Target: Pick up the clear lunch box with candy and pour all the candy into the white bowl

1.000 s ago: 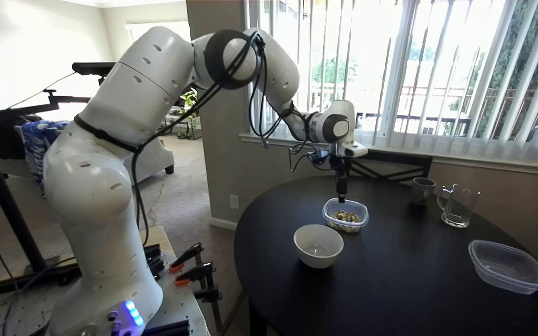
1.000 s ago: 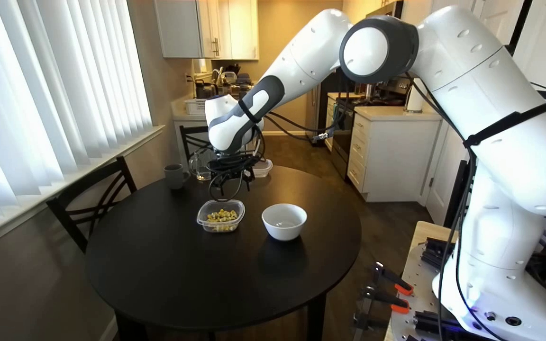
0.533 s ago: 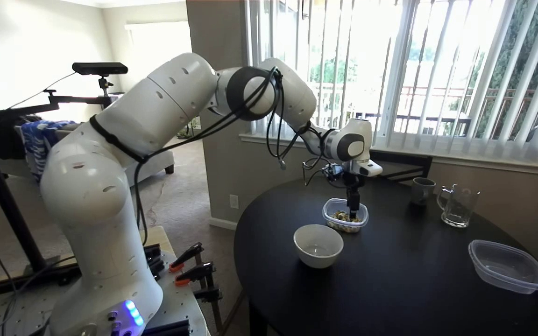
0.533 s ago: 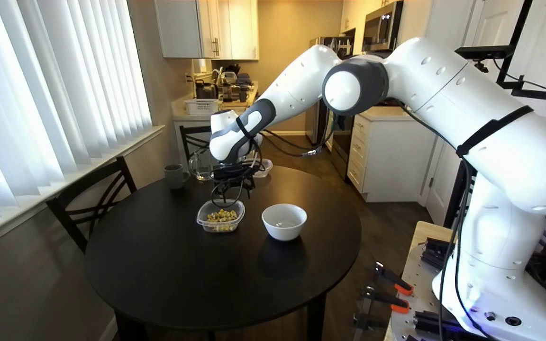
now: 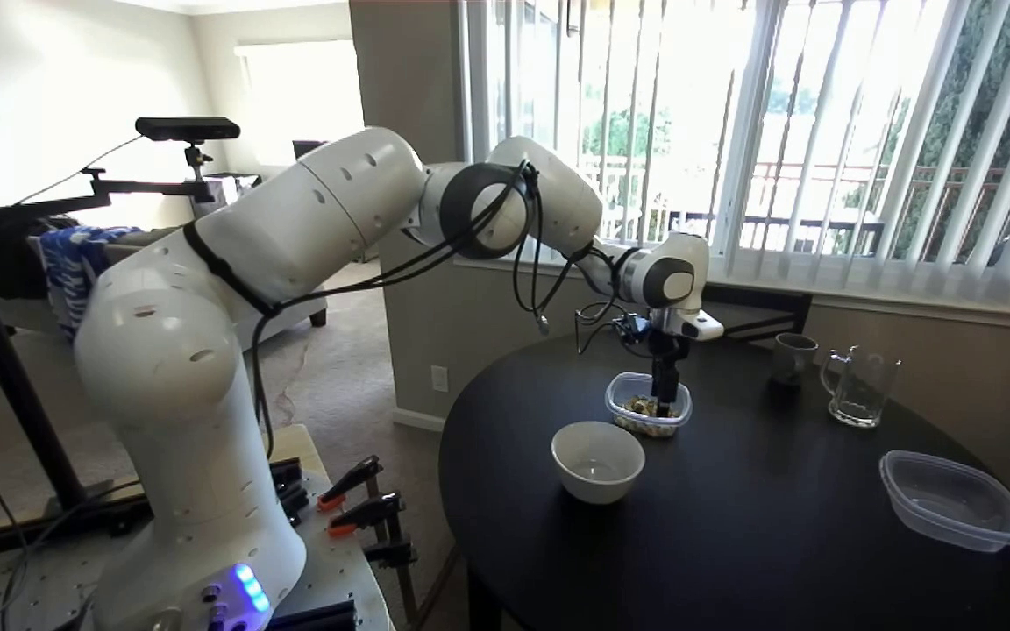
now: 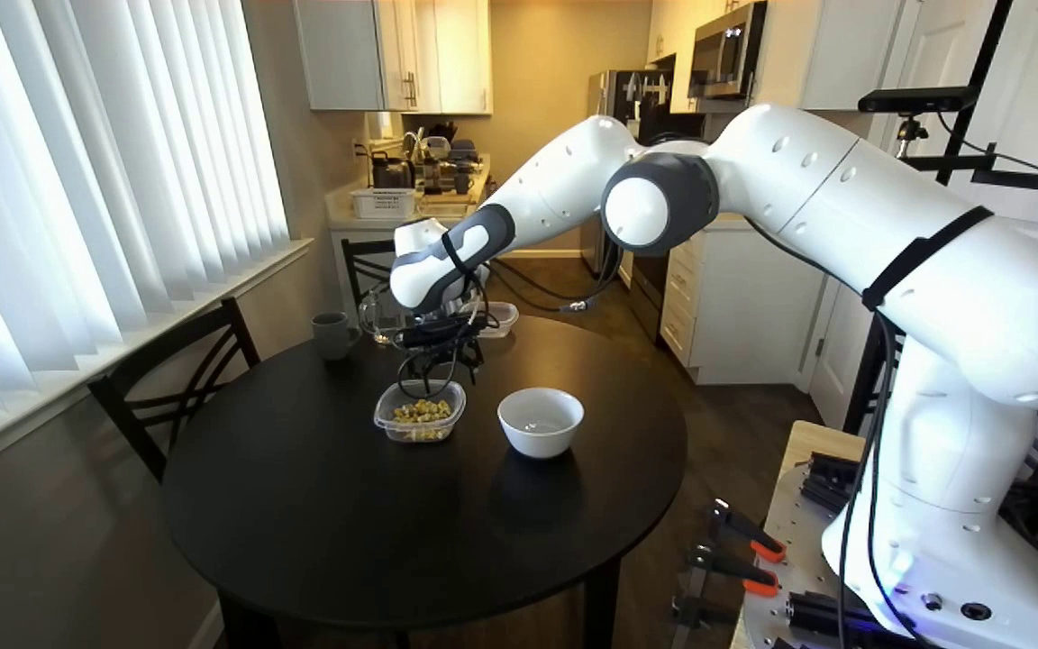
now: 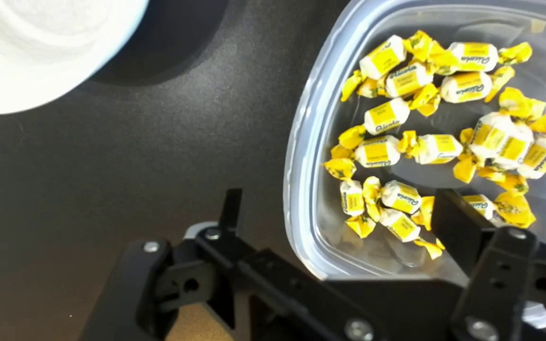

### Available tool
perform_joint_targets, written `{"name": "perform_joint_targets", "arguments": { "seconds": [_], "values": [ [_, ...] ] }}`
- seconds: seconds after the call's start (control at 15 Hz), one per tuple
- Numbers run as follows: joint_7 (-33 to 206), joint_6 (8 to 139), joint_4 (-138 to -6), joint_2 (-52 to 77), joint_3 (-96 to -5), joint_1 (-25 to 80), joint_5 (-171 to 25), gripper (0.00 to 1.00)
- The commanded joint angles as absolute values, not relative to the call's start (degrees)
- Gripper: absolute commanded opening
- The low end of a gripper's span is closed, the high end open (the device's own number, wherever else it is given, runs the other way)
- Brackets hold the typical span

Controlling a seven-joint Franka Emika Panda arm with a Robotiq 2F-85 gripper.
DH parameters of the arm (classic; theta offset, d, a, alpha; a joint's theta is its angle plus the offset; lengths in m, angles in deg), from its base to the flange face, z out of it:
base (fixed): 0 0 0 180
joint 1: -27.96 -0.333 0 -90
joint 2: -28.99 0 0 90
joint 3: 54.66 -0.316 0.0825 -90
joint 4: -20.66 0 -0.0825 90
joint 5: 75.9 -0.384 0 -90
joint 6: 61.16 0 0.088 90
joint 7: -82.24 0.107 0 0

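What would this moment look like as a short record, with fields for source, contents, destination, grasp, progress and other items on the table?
source: clear lunch box, upright and without a lid, on the dark round table
contents: candy, in yellow and white wrappers
destination: white bowl, standing apart from the box, no candy visible inside
grasp: hand open, straddling one side of the box's rim in the wrist view; contact unclear
progress: candy not yet poured
other items: grey mug, glass mug, larger clear container
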State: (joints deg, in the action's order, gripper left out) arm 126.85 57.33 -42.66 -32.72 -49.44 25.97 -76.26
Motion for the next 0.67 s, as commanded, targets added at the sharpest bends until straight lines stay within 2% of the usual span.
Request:
{"name": "perform_joint_targets", "arguments": {
  "seconds": [0.0, 0.47, 0.53, 0.6],
  "values": [
    [124.54, 55.67, -40.11, -34.94, -50.39, 27.32, -78.83, 1.00],
    [123.23, 55.83, -35.40, -40.17, -51.20, 29.15, -81.28, 1.00],
    [122.72, 56.06, -35.10, -40.43, -51.24, 29.27, -81.25, 0.75],
    [122.22, 56.35, -35.09, -40.48, -51.20, 29.29, -81.24, 0.74]
  ]
}}
